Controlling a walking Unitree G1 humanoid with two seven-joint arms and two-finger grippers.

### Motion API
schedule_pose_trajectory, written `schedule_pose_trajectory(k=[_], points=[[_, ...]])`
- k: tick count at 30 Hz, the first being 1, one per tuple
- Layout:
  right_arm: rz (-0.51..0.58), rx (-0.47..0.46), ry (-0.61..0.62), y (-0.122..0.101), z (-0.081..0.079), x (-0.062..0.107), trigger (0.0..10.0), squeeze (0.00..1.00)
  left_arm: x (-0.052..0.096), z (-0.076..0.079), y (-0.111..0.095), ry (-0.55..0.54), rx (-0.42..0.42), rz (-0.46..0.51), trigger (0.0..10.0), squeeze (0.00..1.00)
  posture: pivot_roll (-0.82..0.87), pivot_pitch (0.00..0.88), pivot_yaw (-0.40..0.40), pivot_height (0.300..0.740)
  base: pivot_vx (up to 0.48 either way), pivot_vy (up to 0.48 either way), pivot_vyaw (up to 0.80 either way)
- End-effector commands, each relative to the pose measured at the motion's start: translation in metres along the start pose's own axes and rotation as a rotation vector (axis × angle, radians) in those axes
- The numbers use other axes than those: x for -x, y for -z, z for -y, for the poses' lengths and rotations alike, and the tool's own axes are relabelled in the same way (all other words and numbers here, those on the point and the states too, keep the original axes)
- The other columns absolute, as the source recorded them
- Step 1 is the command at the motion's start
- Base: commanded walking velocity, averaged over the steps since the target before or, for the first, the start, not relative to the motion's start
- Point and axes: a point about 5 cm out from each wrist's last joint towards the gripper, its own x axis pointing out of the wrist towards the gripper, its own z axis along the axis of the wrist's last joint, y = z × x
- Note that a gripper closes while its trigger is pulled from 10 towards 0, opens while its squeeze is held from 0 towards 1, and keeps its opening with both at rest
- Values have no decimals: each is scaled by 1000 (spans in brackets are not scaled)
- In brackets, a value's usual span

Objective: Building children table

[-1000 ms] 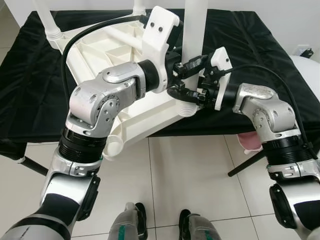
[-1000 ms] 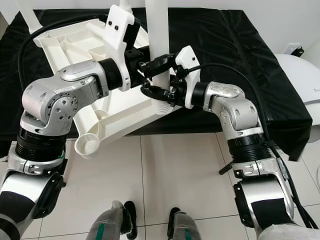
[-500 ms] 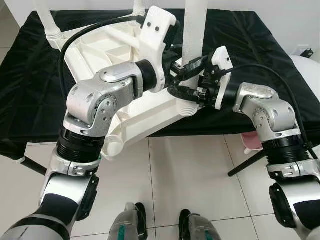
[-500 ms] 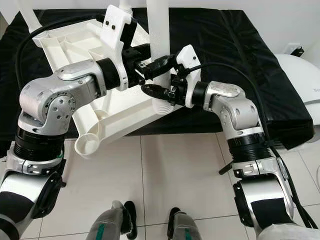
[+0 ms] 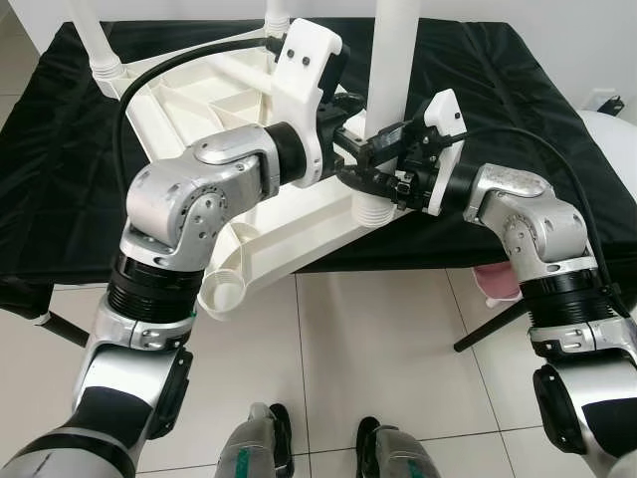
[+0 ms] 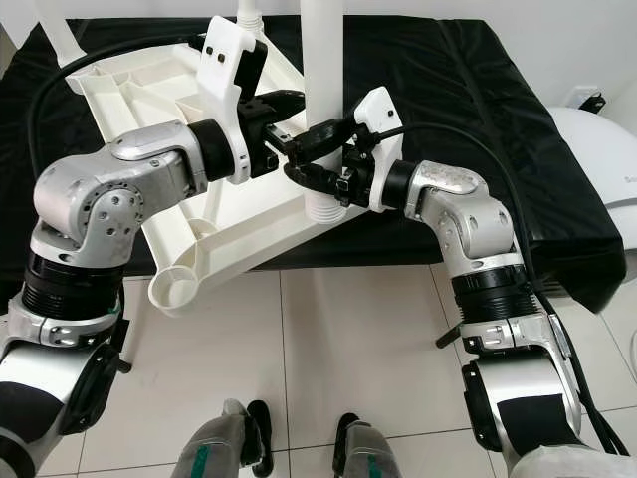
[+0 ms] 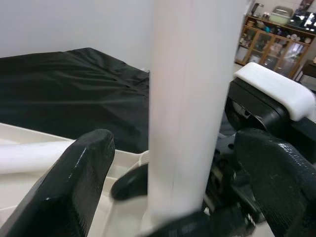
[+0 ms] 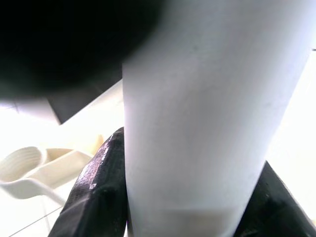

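A table draped in a black cloth stands against a plain white wall, its dark legs angling down onto the floor. The floor is laid in large pale tiles with thin grey joints, glossy under even light. A rounded white object sits at the table's right end. Farther off, a wooden cabinet with glass doors holds dishes.
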Motion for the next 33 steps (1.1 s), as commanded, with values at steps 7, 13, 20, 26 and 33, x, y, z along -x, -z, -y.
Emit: schedule_pose_trajectory(k=[7,13,20,26,33], points=[[33,6,61,-2,8,3,10000,0,13,-13,-7,39,54,23,10000,0,-84,169,-12,740,0,0,0],[86,1,144,-3,14,5,10000,0,17,-26,4,-62,87,16,10000,0,-75,172,-10,740,0,0,0],[170,-33,286,-3,22,10,10000,0,20,-37,24,-209,120,7,10000,0,-75,172,-10,740,0,0,0],[223,-112,395,7,24,13,10000,0,23,-42,35,-336,110,43,10000,0,-79,162,-4,740,0,0,0],[246,-152,473,16,24,14,10000,0,16,-36,58,-365,102,-21,10000,0,-77,156,-1,740,0,0,0]])
